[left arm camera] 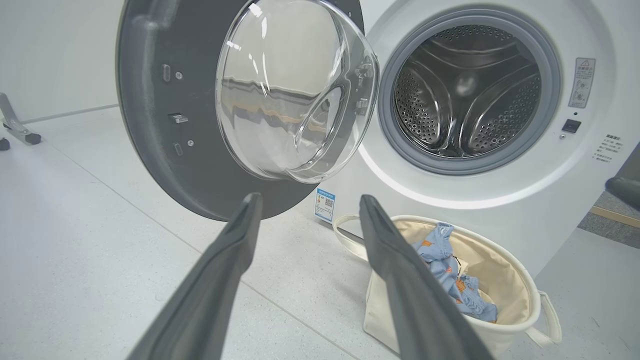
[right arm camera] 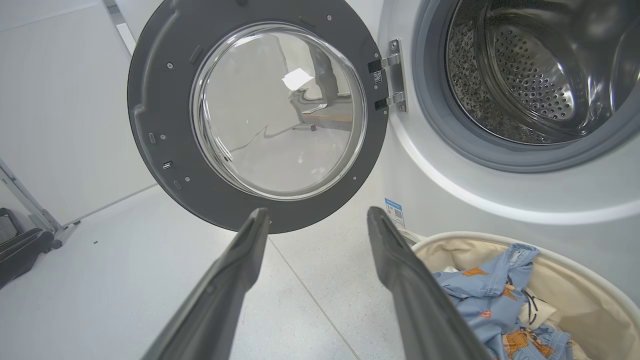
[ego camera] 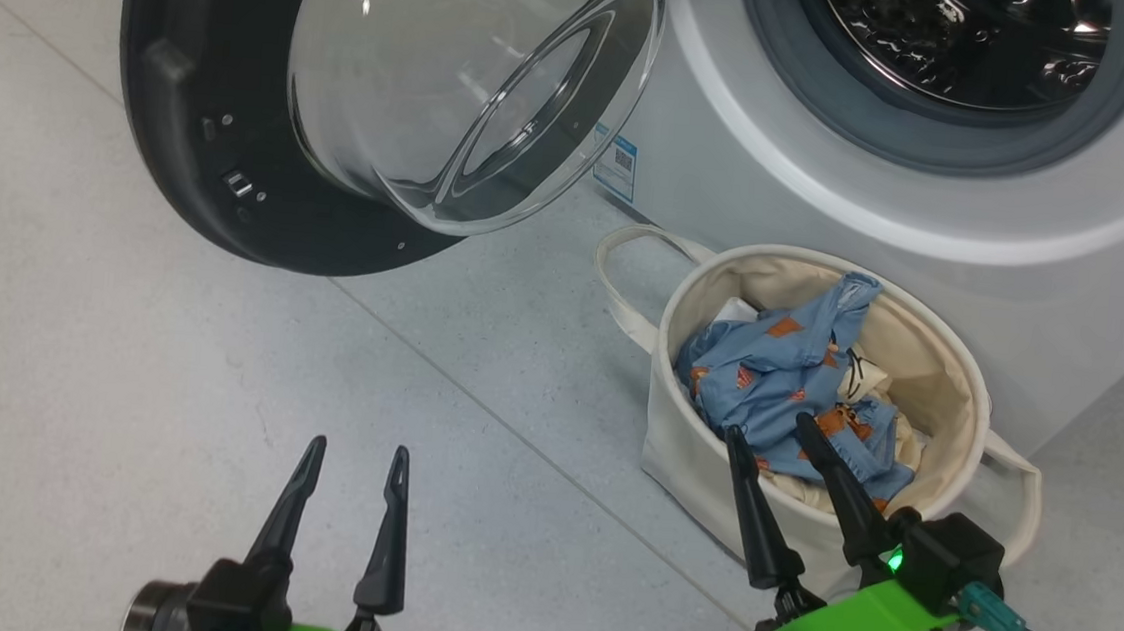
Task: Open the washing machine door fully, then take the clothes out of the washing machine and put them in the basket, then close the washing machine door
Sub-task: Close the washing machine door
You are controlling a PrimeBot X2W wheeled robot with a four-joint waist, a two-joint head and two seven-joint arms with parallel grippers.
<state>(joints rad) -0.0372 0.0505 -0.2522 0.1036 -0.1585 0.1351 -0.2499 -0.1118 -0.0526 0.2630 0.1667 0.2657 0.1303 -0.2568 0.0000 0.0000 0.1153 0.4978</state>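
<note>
Door [ego camera: 388, 101] stands open ahead-left, nearer your left fingers [ego camera: 390, 533] than your right fingers [ego camera: 757, 516], both pairs spread wide, empty.

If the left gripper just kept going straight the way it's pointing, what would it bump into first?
Most likely the open door, near its lower edge: the left gripper points right at it. Depth is hard to judge.

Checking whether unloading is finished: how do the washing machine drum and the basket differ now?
The drum is perforated steel; the basket is cream canvas. The drum shows no garments; the basket holds the blue printed clothes. The drum opens to the front, the basket upward. Both are round and open.
</note>
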